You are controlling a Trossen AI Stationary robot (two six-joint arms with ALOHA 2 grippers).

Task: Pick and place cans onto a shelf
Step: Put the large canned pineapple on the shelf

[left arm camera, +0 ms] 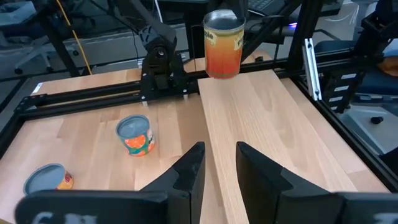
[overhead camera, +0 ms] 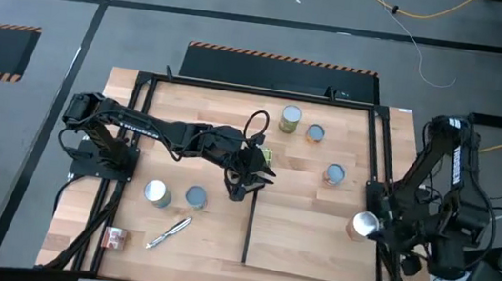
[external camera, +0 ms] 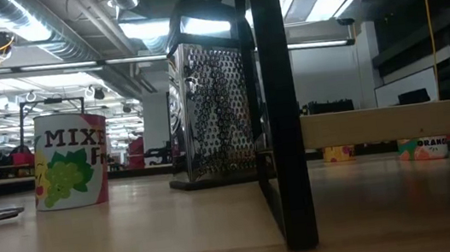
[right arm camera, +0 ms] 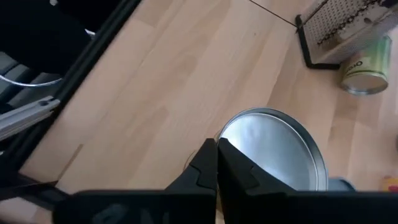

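Only the low view shows a can's (external camera: pixel 70 160) grape label.

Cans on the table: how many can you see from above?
7. Three sit left of centre, three toward the far side, and one at the shelf's right edge. The arms may hide others.

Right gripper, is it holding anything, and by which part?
Cannot tell: the right gripper, shut, sits at the top rim of the orange-labelled can, but a pinch isn't visible.
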